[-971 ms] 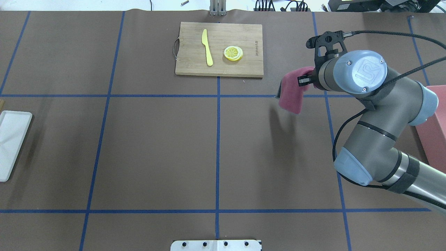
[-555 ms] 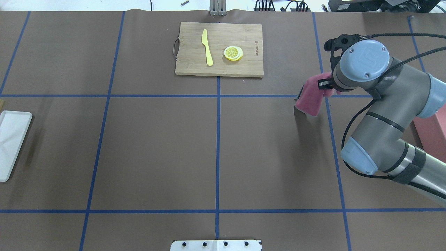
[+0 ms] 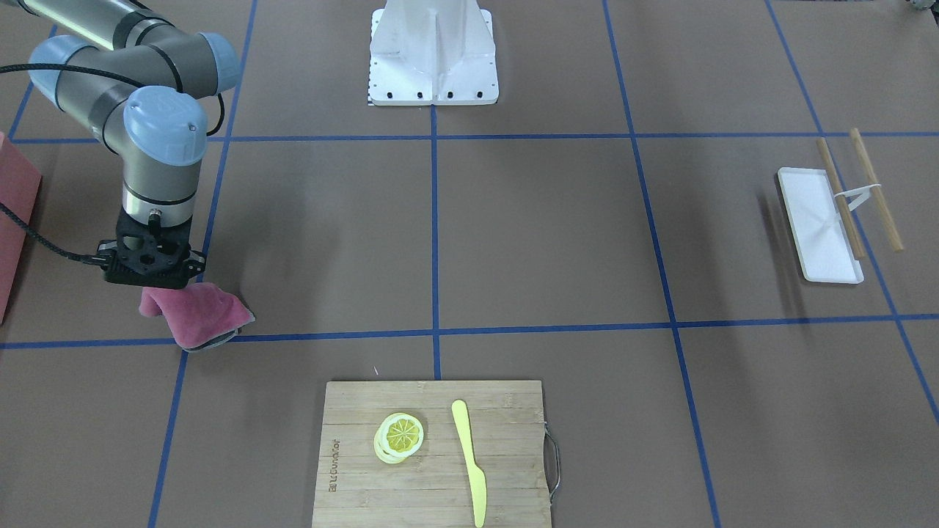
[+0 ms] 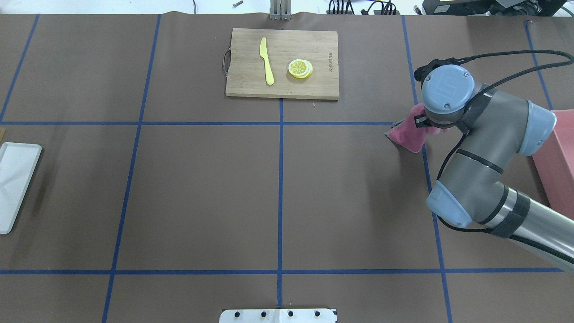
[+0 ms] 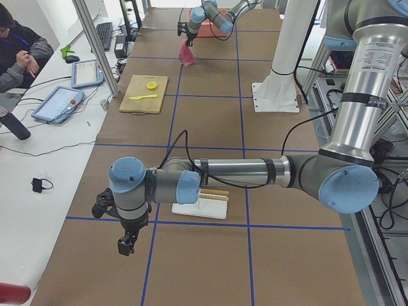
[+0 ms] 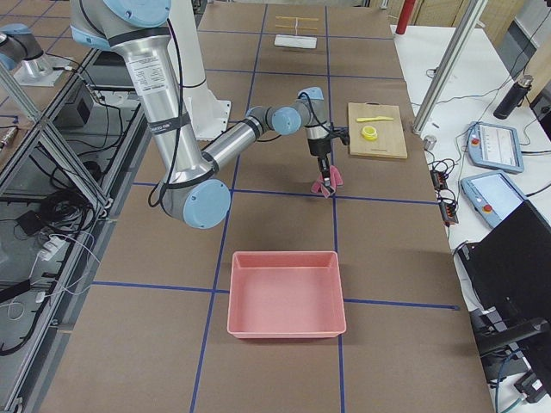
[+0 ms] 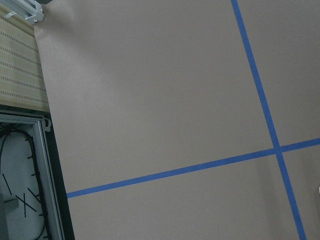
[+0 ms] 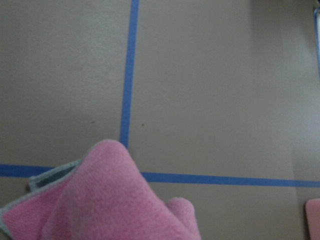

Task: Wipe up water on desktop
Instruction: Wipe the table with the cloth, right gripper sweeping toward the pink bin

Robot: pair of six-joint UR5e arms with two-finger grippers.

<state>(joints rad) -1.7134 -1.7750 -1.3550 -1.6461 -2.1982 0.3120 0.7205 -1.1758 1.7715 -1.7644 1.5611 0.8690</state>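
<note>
The desktop (image 4: 202,188) is brown with blue tape lines. I see no water on it in any view. My right gripper (image 3: 158,288) is shut on a pink cloth (image 4: 406,137). The cloth hangs from it and its lower end rests on the desktop by a crossing of tape lines. The cloth also shows in the front view (image 3: 198,314), the right side view (image 6: 326,182) and the right wrist view (image 8: 100,200). My left gripper (image 5: 127,245) shows only in the left side view, above the desktop's near left end. I cannot tell whether it is open or shut.
A bamboo cutting board (image 4: 282,87) with a yellow knife (image 4: 267,60) and lemon slices (image 4: 300,68) lies at the far middle. A white tray (image 4: 13,184) lies at the left edge, with chopsticks (image 3: 873,189) beside it. A pink bin (image 6: 286,294) stands at the right.
My right arm has swung right and lowered. The pink cloth went from hanging in the air to touching the desktop by the tape crossing.
</note>
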